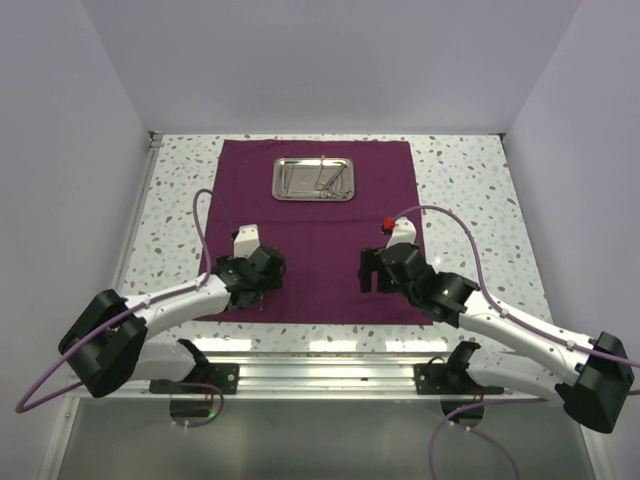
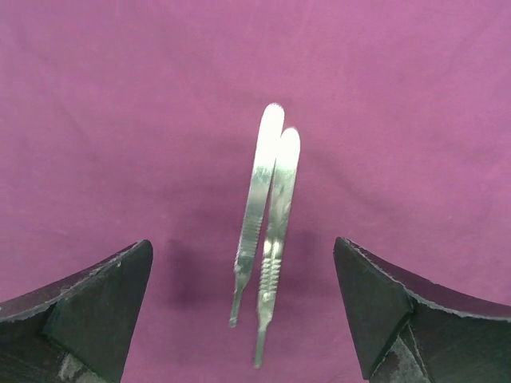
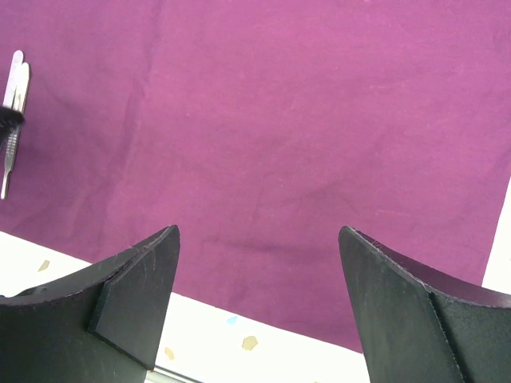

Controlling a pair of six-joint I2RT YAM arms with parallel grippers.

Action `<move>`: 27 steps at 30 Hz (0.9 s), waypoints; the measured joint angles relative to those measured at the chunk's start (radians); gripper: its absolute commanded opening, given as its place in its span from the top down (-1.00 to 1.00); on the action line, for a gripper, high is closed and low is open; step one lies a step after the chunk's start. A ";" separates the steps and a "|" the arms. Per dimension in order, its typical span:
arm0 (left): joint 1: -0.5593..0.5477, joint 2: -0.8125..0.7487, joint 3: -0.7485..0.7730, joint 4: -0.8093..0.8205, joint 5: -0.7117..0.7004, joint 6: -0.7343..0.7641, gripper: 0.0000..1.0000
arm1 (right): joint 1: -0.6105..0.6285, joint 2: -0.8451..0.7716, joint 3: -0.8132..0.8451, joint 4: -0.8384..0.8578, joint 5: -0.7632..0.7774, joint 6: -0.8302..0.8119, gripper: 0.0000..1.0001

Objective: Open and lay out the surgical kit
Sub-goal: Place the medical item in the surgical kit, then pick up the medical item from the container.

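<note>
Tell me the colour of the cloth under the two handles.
Dark purple-maroon cloth, plain, shown best in the left wrist view, beneath the two silver handles.

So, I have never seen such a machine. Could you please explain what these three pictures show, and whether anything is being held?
These are two robot arms fixed to the near edge of a table. The top picture looks down from above and behind them. A purple cloth is spread on the speckled table, with a shiny steel tray of thin instruments near its far edge. The other two pictures come from cameras on the wrists. The left gripper is open, and two slim silver handles lie on the cloth between its dark fingers, not gripped. The right gripper is open too, over bare cloth near its front edge. Nothing is held.
</note>
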 measured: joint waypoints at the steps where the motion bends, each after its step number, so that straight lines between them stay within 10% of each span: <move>1: 0.000 0.000 0.017 -0.017 -0.009 0.001 -0.99 | 0.000 -0.001 0.000 0.000 0.000 0.000 -0.69; 14: 0.040 0.316 0.462 0.345 0.019 0.346 -0.99 | 0.000 -0.016 0.000 0.001 0.003 0.000 -0.69; 27: 0.391 1.051 1.105 0.610 0.601 0.367 -0.87 | 0.000 0.043 0.000 0.004 0.004 0.000 -0.69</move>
